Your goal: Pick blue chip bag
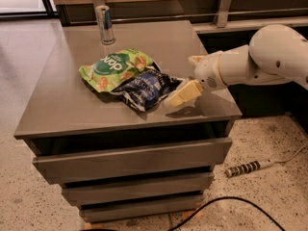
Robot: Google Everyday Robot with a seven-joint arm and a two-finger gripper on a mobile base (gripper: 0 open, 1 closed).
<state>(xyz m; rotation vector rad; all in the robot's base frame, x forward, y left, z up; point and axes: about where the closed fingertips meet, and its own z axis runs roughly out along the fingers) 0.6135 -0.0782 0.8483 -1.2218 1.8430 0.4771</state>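
Observation:
The blue chip bag [146, 87], crumpled dark navy foil with pale lettering, lies on the grey cabinet top [62, 105], partly over the bright green snack bag [117, 69]. My gripper [181, 81] reaches in from the right on a white arm, just above the top. Its jaws are open. The lower cream finger [184, 93] is at the right end of the blue bag; the upper finger [194, 59] stands behind it. Nothing is held.
A slim silver-blue can [105, 24] stands upright at the back left of the top. Drawers sit below the front edge. A power strip [248, 167] and a black cable [231, 203] lie on the speckled floor at the right.

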